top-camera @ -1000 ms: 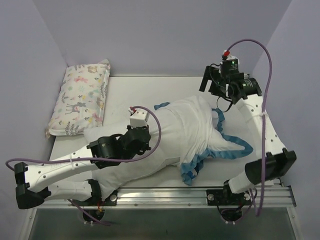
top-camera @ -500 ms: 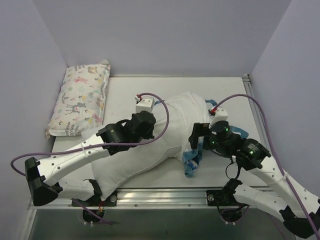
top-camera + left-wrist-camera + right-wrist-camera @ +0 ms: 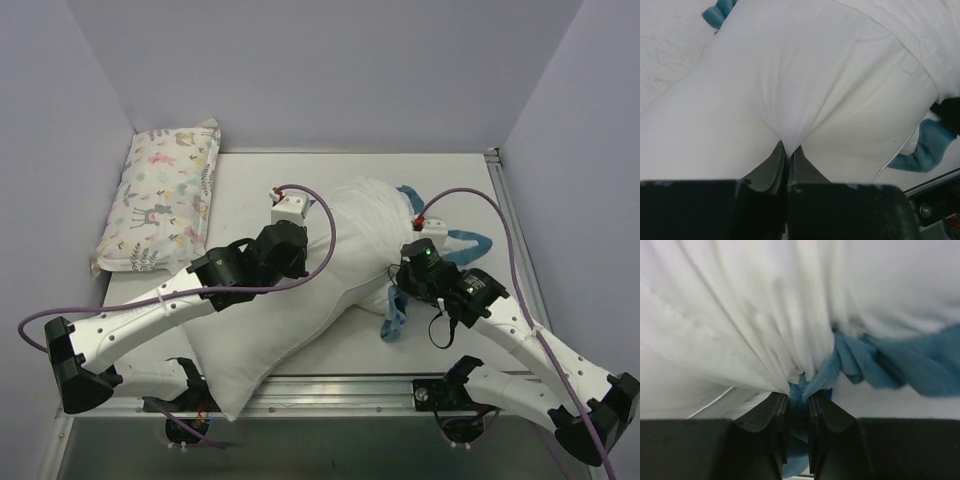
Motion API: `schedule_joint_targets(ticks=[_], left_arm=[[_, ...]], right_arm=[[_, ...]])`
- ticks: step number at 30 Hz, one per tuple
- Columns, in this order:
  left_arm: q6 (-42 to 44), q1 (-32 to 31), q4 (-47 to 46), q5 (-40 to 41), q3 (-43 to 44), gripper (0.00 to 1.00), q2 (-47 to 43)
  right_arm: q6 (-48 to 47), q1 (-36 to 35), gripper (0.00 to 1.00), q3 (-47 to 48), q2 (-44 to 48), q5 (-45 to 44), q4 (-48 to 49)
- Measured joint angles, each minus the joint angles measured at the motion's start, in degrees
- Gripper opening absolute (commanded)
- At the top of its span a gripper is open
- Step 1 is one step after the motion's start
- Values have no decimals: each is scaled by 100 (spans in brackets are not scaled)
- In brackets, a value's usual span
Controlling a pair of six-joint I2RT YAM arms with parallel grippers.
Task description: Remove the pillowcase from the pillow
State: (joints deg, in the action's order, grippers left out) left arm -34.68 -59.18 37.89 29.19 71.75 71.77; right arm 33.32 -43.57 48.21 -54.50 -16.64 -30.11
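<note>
The pillow (image 3: 260, 340) is a plump white mass lying diagonally, its near end over the front rail. The pillowcase (image 3: 372, 215), plain white face out, is bunched over the pillow's far right end, with its teal frill (image 3: 393, 320) trailing below and to the right. My left gripper (image 3: 788, 148) is shut on a pinch of smooth white pillow fabric (image 3: 790, 90); in the top view it is hidden under its wrist. My right gripper (image 3: 799, 396) (image 3: 398, 273) is shut on the teal frill (image 3: 820, 380) and the gathered white pillowcase cloth (image 3: 765, 325) at the case's near right edge.
A smaller pastel animal-print pillow (image 3: 165, 195) lies at the far left against the wall. A metal rail (image 3: 340, 385) runs along the table's near edge. Lilac walls close in the back and both sides.
My right arm swung down from the far right corner to the pillowcase's frill and shut on it. My left arm pushed farther in, and the pillow now shows more at the near left.
</note>
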Motion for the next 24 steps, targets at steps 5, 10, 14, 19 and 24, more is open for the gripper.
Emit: schedule_joint_targets(ticks=[5, 10, 14, 19, 24], left_arm=[[33, 44, 7, -254, 9, 0, -411], [-31, 42, 0, -494, -9, 0, -855], [-122, 50, 4, -527, -219, 0, -1235], [-190, 90, 138, -522, -295, 0, -1563], [-190, 118, 402, -503, -293, 0, -1834]], right_arm=[[-223, 1412, 8, 50, 356, 76, 149], [-450, 2420, 4, 603, 105, 575, 140], [-549, 2949, 1, 1228, -542, 1078, 107], [-546, 3954, 0, 2002, -1399, 1784, -15], [-518, 5018, 0, 2557, -1963, 1880, -52]])
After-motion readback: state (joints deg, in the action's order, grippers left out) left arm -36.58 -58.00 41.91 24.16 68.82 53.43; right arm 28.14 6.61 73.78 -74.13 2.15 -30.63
